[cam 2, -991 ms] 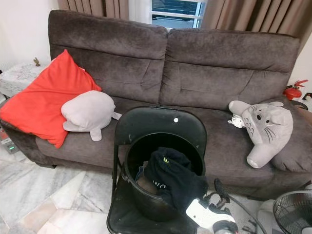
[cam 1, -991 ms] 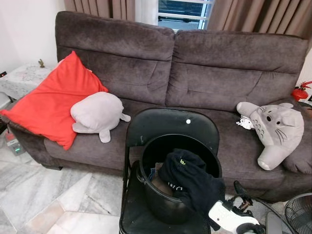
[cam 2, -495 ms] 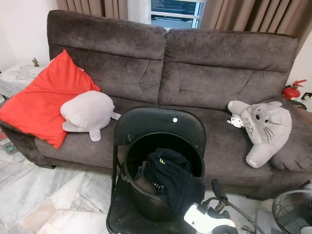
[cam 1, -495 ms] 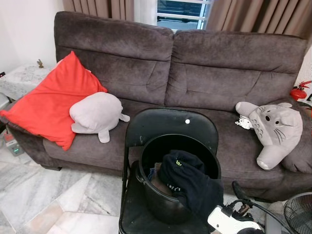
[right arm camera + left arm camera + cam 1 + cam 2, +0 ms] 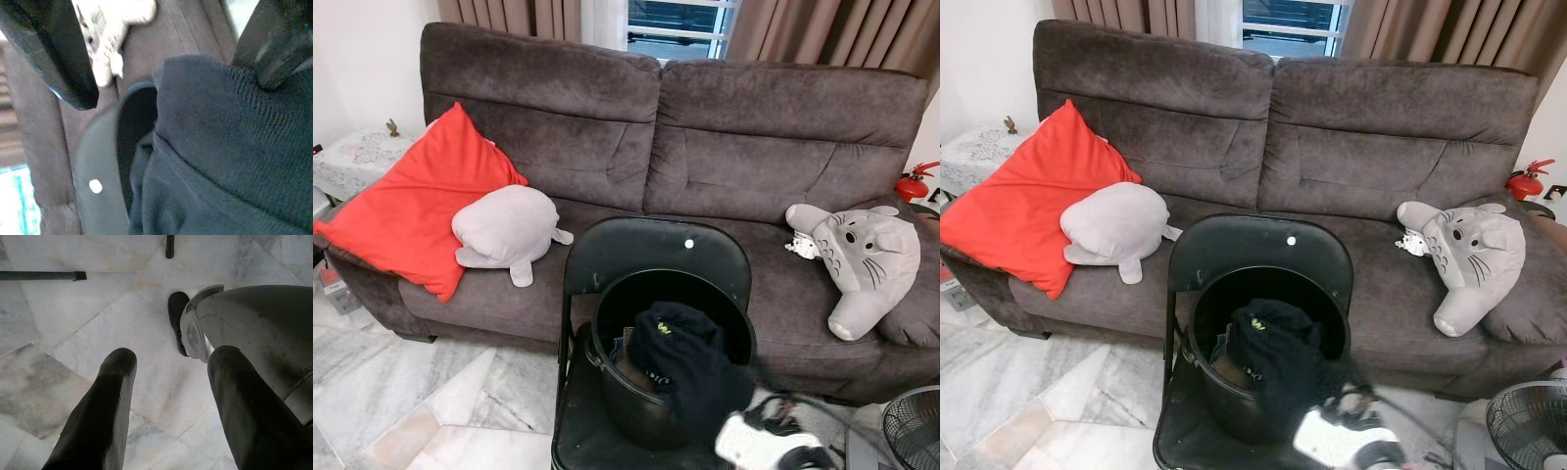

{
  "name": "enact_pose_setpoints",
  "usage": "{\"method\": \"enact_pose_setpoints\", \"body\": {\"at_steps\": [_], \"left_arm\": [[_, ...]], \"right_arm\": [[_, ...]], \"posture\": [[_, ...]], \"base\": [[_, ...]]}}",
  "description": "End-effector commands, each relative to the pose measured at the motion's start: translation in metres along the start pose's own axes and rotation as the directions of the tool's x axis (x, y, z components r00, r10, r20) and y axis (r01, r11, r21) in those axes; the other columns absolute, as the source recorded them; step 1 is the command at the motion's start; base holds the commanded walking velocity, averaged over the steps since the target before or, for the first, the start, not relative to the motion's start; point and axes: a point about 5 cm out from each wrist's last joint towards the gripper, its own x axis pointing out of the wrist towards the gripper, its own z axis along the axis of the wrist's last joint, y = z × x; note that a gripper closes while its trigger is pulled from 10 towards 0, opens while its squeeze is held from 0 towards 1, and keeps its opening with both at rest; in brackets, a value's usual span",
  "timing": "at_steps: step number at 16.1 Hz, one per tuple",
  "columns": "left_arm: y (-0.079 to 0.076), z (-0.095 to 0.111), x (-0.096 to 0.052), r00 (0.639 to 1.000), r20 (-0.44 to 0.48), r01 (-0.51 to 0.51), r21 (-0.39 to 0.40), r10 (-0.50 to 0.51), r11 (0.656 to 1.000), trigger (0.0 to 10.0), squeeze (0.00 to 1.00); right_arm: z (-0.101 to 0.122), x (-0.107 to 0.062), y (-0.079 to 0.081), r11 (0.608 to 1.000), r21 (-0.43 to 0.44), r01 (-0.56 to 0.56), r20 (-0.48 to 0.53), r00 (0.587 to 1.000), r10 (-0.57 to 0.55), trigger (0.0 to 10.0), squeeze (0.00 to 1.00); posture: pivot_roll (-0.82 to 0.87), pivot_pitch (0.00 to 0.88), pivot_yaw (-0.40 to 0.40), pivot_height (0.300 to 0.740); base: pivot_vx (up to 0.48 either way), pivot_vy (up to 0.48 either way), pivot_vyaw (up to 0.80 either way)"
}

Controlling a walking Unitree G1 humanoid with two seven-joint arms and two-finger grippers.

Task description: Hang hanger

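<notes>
On the far left a red cushion point(image 5: 416, 201) leans against the arm end of a dark brown sofa point(image 5: 734, 147), and a grey seal-shaped plush toy point(image 5: 506, 227) lies just beside it, touching its lower edge. In front of the sofa's middle stands a black folding chair point(image 5: 651, 253) with a black bucket point(image 5: 641, 411) on its seat; a black garment point(image 5: 685, 357) is heaped in the bucket and spills over its near rim. The right gripper point(image 5: 161, 63) is at that rim, low by the chair's right side, its wrist blurred in the head views; in the right wrist view its two black fingers are spread apart, one fingertip point(image 5: 274, 63) pressing on the ribbed dark fabric, the other clear of it. No hanger can be made out; if one is there, the garment hides it. Further right, a grey Totoro plush point(image 5: 864, 257) sits on the sofa's right seat, a red fire extinguisher point(image 5: 915, 183) is behind the sofa arm, and a fan grille point(image 5: 913, 431) is in the lower corner. The left gripper point(image 5: 166, 396) hangs over the marble floor point(image 5: 98, 308), fingers apart and holding nothing, next to the robot's own leg.
</notes>
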Motion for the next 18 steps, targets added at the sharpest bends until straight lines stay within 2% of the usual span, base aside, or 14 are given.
{"method": "enact_pose_setpoints", "body": {"at_steps": [1,6,8,10,13,18], "left_arm": [[0.000,-0.002,0.000,1.000,-0.017,0.005,0.003,-0.004,1.000,10.0,0.00],[0.000,-0.002,0.000,1.000,-0.017,0.004,-0.001,-0.004,1.000,10.0,0.00],[0.000,-0.002,0.000,1.000,-0.014,0.002,-0.003,-0.002,1.000,10.0,0.00],[0.000,-0.002,0.000,1.000,-0.015,0.001,-0.001,-0.001,1.000,10.0,0.00],[0.000,-0.002,0.000,1.000,-0.016,0.004,0.002,-0.004,1.000,10.0,0.00],[0.001,-0.002,0.000,1.000,-0.017,0.003,0.001,-0.003,1.000,10.0,0.00]], "right_arm": [[0.003,0.001,-0.001,1.000,-0.004,-0.016,0.027,1.000,0.016,10.0,0.00],[0.001,0.001,-0.002,0.999,-0.019,-0.047,0.043,0.998,0.047,10.0,0.00],[0.011,0.001,-0.007,0.998,-0.013,-0.061,0.150,0.987,0.063,10.0,0.00],[0.017,0.000,-0.013,0.999,-0.025,-0.031,0.202,0.979,0.036,10.0,0.00],[0.021,0.000,-0.014,0.999,-0.016,-0.030,0.223,0.974,0.033,10.0,0.00],[0.029,-0.002,-0.012,0.997,-0.013,-0.081,0.327,0.942,0.081,10.0,0.00]], "posture": [[0.05,0.000,-0.049,0.740],[0.05,0.000,-0.051,0.740],[0.05,0.000,-0.052,0.740],[0.04,0.000,-0.050,0.740],[0.04,0.000,-0.049,0.740],[0.04,0.000,-0.048,0.740]], "base": [[0.000,0.000,0.00],[0.000,0.000,0.00],[0.000,0.000,0.00],[0.000,0.000,0.00],[0.000,0.000,0.00],[0.000,0.000,0.00]]}}
